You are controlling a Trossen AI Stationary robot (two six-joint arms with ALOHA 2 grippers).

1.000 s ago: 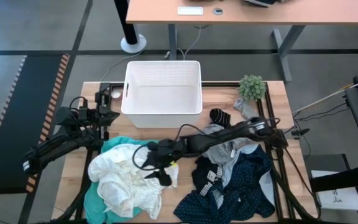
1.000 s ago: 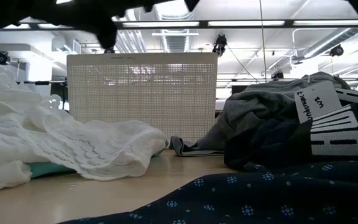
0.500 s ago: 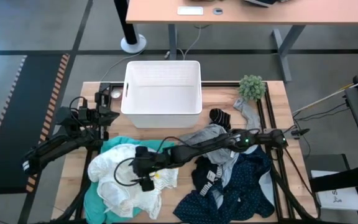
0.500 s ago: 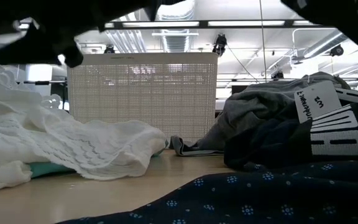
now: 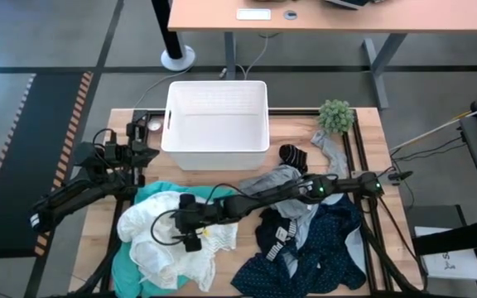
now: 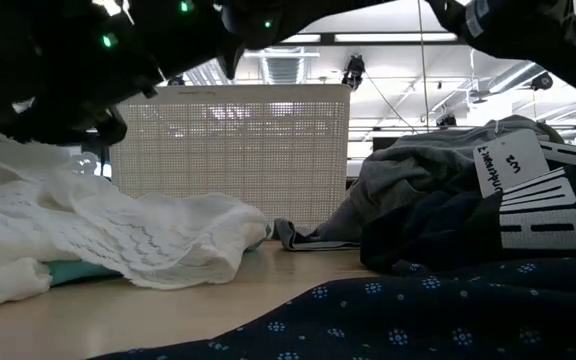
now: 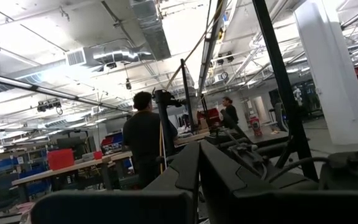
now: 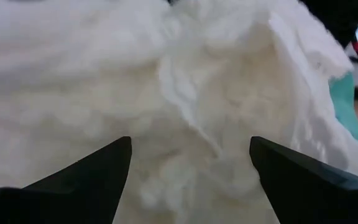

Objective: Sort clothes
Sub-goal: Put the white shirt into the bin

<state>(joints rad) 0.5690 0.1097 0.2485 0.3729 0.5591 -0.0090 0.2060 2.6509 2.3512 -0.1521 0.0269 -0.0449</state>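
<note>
Seen from above, one wooden bench (image 5: 363, 124) carries one white basket (image 5: 216, 120), standing at the far edge midway along, and two heaps of clothes nearer the front.

The heap in front of the basket and to its left holds two pieces: a white lacy garment (image 5: 160, 240) lying on top of a teal one (image 5: 122, 263), which reaches the bench's front edge.

The heap in front of the basket and to its right holds a grey garment (image 5: 281, 178), a navy dotted one (image 5: 321, 248) and a black one with white lettering (image 5: 276, 236) (exact count unclear where they overlap). A small dark piece (image 5: 292, 155) lies apart, just right of the basket, near one green plant (image 5: 336, 116) at the bench's far right corner.

Two arms are present. The right gripper (image 5: 187, 230) reaches across from the right, over the white garment, its fingers (image 8: 92, 171) spread wide just above the cloth and holding nothing. The left gripper (image 5: 139, 153) rests beside the basket's left wall, fingers pressed together.

Bare wood shows between the two heaps and along the basket's right side.
</note>
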